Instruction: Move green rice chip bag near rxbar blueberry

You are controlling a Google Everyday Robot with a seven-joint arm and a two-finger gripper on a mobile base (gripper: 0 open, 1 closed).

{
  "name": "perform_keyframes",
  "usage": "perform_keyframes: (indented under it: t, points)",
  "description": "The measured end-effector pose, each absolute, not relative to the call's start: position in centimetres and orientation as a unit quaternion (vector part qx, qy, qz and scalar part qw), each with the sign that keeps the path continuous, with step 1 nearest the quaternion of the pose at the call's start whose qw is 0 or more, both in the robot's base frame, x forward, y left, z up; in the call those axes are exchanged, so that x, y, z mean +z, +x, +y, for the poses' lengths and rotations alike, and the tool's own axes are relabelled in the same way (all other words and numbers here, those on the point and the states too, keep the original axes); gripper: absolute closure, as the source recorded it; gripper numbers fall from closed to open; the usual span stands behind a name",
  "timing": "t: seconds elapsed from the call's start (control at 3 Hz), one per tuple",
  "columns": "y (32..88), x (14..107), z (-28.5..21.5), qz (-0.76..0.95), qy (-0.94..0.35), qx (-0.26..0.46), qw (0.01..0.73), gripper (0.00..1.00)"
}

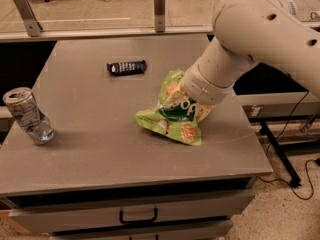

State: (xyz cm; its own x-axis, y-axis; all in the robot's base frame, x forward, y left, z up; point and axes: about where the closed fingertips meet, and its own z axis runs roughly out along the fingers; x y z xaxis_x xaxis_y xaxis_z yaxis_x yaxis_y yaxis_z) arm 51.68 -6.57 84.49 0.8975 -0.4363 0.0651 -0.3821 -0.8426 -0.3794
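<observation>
Pincer (189, 105) just right of frame centre, under thick white arm (260, 29) reaching down from upper right. Closed on upper right end of bag (170, 121), gripping it; cream pads (204, 112) on either side of crumpled pouch, mostly hidden by wrist.

Bag: light green, dark green circle, pictured round chips. Lies centre-right of frame on grey surface (100, 134). Lower left end rests flat on surface, upper end tilts up into pincer, top edge pokes out above wrist.

Bar (127, 67): small, dark, white lettering. Lies flat on surface, upper middle of frame, up and left of bag. Near bag, not touching; bare strip of surface between.

Can (27, 115): silver, crinkled label, far left of frame near surface edge. Top leans toward upper left; standing or tilted, cannot tell. Well apart from bag and bar.

Under front edge of surface: drawer with dark handle (138, 217), bottom centre. Behind surface, along top of frame: metal rail (100, 32) with posts. Lower right: black cable (300, 179) on speckled floor.
</observation>
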Motion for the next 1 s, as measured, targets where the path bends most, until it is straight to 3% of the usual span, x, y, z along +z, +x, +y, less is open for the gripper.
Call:
perform_keyframes:
  t: [0.33,1.0]
  points:
    - [54.2,85.6,-4.8,0.235,-0.950,-0.080,0.189,1.00]
    - [66.2,89.3,1.5,0.333,-0.912,-0.087,0.223,1.00]
